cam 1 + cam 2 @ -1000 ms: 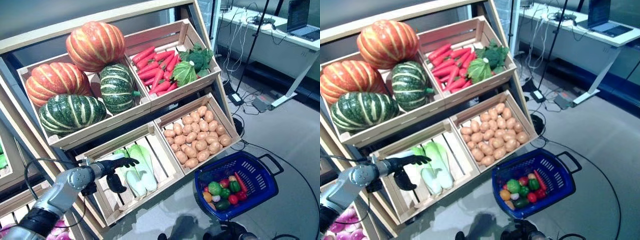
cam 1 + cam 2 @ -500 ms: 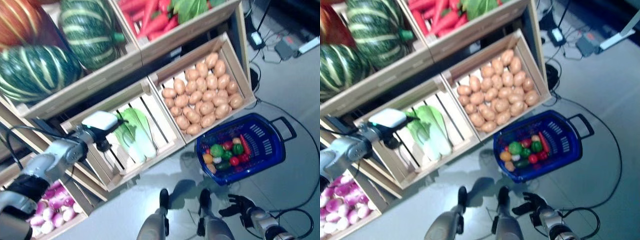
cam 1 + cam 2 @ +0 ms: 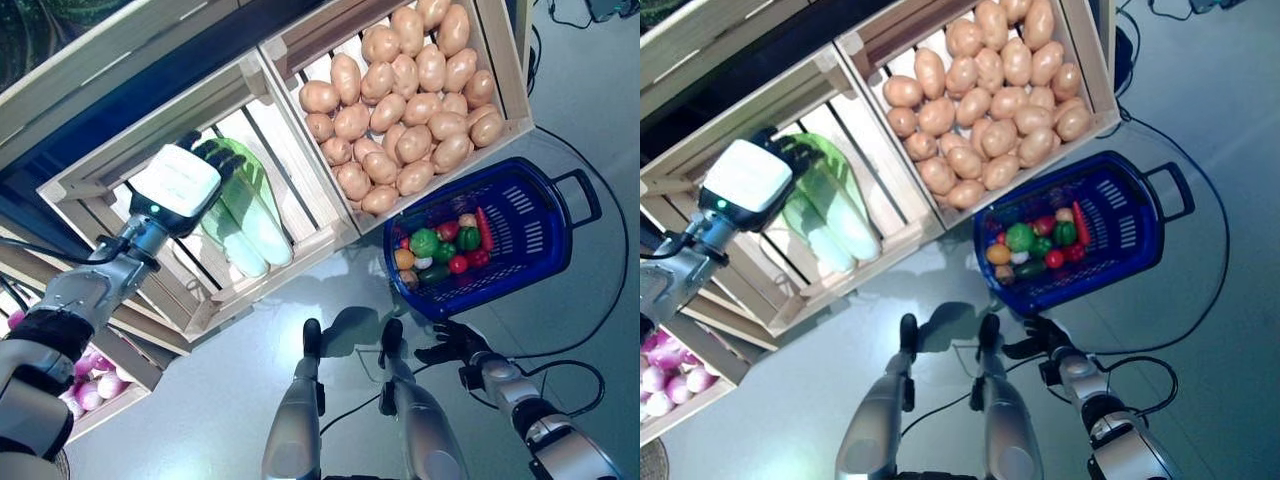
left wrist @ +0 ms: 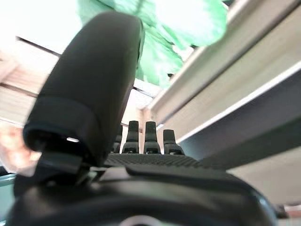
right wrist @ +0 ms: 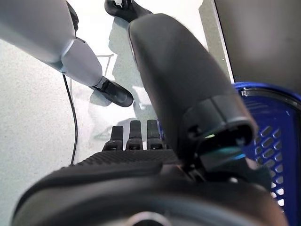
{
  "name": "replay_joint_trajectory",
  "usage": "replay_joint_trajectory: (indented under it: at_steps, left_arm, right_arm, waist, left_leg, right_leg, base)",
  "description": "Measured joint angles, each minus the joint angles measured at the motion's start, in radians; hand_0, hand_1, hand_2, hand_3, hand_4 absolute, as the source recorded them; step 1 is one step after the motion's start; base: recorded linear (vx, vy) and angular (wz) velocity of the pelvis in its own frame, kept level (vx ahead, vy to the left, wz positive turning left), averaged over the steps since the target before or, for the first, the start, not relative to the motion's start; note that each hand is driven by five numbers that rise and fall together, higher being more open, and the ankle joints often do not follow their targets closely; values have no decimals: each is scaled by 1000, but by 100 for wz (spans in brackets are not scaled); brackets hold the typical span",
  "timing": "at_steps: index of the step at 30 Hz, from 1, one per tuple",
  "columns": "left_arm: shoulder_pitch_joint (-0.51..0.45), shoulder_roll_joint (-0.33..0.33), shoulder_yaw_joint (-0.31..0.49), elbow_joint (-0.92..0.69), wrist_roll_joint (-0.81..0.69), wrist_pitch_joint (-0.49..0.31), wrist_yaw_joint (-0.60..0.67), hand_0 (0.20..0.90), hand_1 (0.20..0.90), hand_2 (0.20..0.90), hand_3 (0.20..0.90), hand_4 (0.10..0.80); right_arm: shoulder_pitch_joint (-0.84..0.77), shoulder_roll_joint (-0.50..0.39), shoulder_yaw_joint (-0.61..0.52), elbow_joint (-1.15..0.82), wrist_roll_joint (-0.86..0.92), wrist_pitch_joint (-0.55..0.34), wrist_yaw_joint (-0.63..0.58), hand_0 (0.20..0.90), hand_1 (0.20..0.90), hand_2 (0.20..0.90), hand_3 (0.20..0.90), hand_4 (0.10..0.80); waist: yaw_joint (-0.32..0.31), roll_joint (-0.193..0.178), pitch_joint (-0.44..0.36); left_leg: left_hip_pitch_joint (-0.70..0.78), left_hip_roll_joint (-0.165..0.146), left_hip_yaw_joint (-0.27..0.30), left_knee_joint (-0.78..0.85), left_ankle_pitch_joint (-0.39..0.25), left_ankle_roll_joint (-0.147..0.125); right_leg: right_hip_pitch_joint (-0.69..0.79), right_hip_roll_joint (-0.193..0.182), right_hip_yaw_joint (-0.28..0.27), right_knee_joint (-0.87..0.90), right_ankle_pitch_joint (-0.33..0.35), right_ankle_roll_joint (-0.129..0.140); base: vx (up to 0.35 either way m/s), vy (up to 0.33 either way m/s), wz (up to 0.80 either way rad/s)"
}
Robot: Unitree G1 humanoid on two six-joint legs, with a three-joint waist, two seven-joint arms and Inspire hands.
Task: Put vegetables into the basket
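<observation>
Fingers of the left hand [image 3: 178, 178] reach straight into the slatted crate [image 3: 300, 250] over the pale green cabbages [image 3: 245, 215]; we see nothing gripped, though contact with the leaves is, we think, hidden from us. Right hand [image 3: 452, 342] hangs low with fingers relaxed and empty, just beside the blue basket [image 3: 530, 215] on the floor. We note small mixed vegetables [image 3: 440, 255] lying inside it, beside the potato crate [image 3: 505, 60].

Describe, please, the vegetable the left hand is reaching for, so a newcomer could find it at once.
Start at the wooden crate of potatoes; the slatted crate beside it, on the robot's left, holds pale green cabbages. The open left hand hovers over them. They are long and leafy, unlike the round brown potatoes.
</observation>
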Motion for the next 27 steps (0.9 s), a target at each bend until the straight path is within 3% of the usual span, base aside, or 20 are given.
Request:
replay_joint_trajectory:
  at_steps: [9,27]
  left_arm:
    - [-20,0,-42,23,30,2,-33,900,900,900,900,800]
    - [10,36,6,-17,29,35,-67,900,900,900,900,800]
  right_arm:
    - [-10,-2,0,-44,29,15,-15,900,900,900,900,800]
    - [-45,-30,0,-99,29,24,-17,900,900,900,900,800]
  waist:
    - [-3,-15,7]
    - [9,-16,7]
  left_leg:
    - [-70,-1,5,33,1,-1]
    - [-177,-3,-10,78,1,-2]
  right_leg:
    - [-79,-3,11,43,-6,-9]
    - [-213,-18,10,155,-40,-15]
  base:
    - [-22,33,-3]
    - [-3,17,1]
